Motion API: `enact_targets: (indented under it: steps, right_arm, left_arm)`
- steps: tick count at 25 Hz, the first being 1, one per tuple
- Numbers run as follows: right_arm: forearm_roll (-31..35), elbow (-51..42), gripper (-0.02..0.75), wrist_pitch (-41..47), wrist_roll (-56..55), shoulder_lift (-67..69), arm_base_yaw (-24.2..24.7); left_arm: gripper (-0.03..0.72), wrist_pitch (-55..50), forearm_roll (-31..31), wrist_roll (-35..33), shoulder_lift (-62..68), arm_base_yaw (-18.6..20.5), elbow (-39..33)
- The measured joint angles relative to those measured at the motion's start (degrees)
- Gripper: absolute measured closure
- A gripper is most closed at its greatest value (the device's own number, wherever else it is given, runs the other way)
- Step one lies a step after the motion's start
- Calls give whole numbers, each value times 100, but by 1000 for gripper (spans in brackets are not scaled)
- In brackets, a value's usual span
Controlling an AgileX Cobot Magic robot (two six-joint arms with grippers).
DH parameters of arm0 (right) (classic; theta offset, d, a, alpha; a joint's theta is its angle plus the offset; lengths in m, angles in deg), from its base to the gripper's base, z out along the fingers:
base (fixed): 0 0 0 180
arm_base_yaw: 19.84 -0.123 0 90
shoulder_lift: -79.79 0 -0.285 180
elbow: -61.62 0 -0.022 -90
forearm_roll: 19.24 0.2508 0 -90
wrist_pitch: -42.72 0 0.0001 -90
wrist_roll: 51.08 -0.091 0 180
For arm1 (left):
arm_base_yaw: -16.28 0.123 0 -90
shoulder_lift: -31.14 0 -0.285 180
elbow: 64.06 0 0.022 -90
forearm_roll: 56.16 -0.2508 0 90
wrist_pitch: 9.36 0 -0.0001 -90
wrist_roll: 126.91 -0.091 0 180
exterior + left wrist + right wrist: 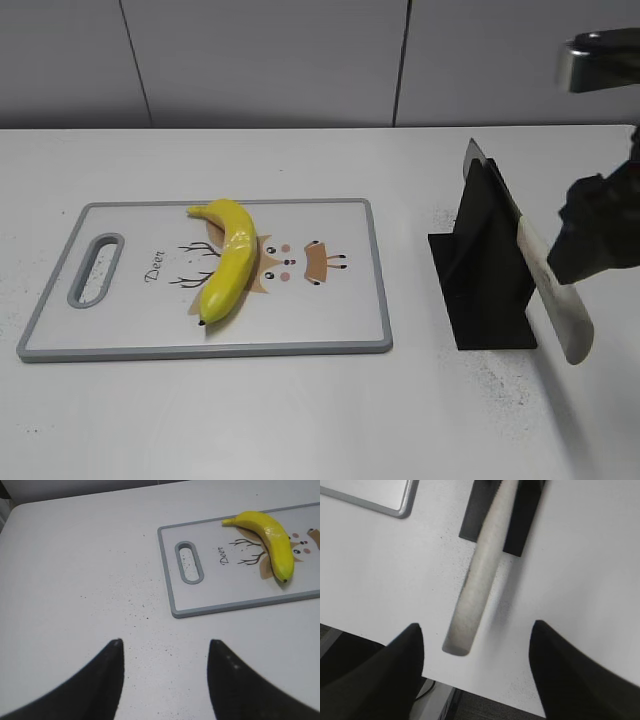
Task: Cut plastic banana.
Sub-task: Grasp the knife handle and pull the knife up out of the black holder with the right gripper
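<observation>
Both pairs of jaws stand wide apart and hold nothing. Seen from the left wrist, the left gripper (165,672) hangs over bare white table (75,580), its dark fingertips (112,655) spread, with the cutting board (172,570) farther off to the right. Seen from the right wrist, the right gripper (475,650) has its fingers (407,645) spread to either side of the pale knife handle (477,587), not touching it.

On the exterior view the plastic banana (230,262) lies on the board (380,300), near its middle, across the printed deer drawing. Its dark tip points toward the near edge and its stem end toward the far edge. The board's slot handle (95,268) is at the left end.

To the right of the board, apart from it, a black knife stand (485,275) sits on the table (300,420). The knife rests in it with the blade (473,158) rising at the far end and the handle (555,290) sticking out toward the near right. The right arm (600,225) hangs just beside that handle.
</observation>
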Motion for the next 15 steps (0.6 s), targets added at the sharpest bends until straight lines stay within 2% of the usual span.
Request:
enact_targets:
  steps: [15]
  right_arm:
    - [9, 32, 238, -594, -1005, 1613, -23]
  left_arm:
    - [185, 0, 0, 0, 0, 0, 0]
